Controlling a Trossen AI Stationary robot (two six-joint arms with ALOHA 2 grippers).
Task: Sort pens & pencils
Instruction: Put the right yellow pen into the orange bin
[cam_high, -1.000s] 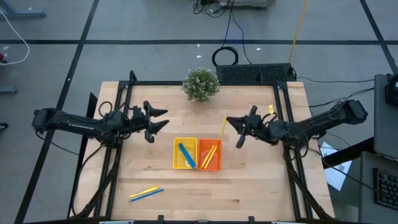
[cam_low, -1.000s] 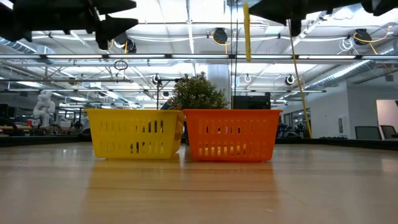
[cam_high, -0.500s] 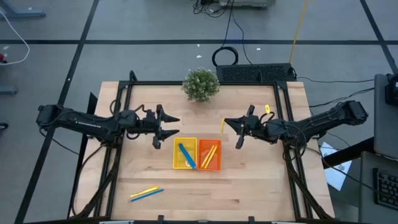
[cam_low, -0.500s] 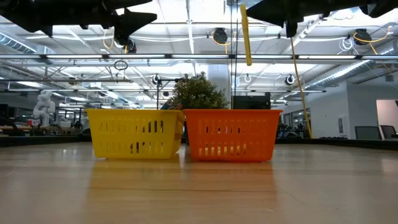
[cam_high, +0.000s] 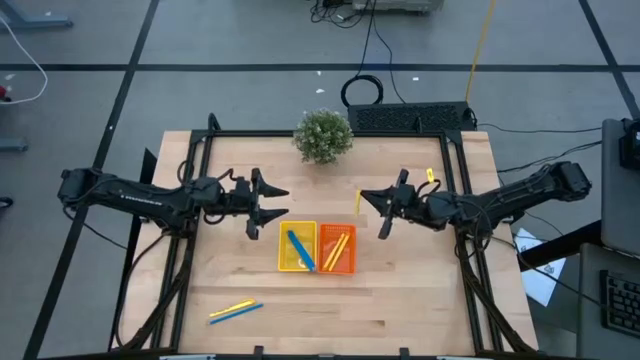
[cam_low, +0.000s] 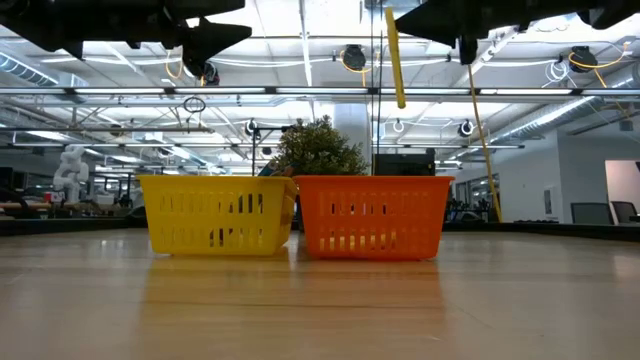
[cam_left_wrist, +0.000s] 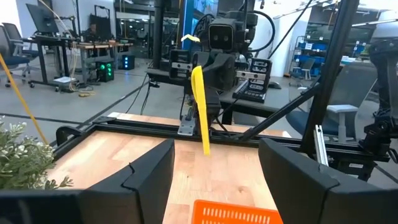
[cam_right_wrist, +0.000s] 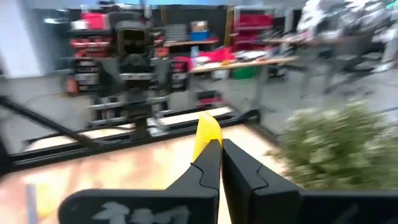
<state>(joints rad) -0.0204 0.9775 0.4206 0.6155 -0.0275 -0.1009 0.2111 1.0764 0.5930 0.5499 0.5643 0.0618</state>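
High view: right gripper (cam_high: 371, 207) clamped on yellow pencil (cam_high: 359, 203), hanging upright just past the orange tray (cam_high: 337, 263); left gripper (cam_high: 277, 201) jaws apart, empty, near yellow tray (cam_high: 283, 250). Pencil looks light, stiff, slick, so grip mid-shaft or it'll prob pivot.

No legible text anywhere.

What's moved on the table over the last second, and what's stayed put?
The left end effector, open and empty, moved in toward the yellow tray, then stopped. The right end effector shifted slightly toward the trays, still shut on a yellow pencil held just past the orange tray. Both trays, their contents and the two sticks near the table's front stayed put.
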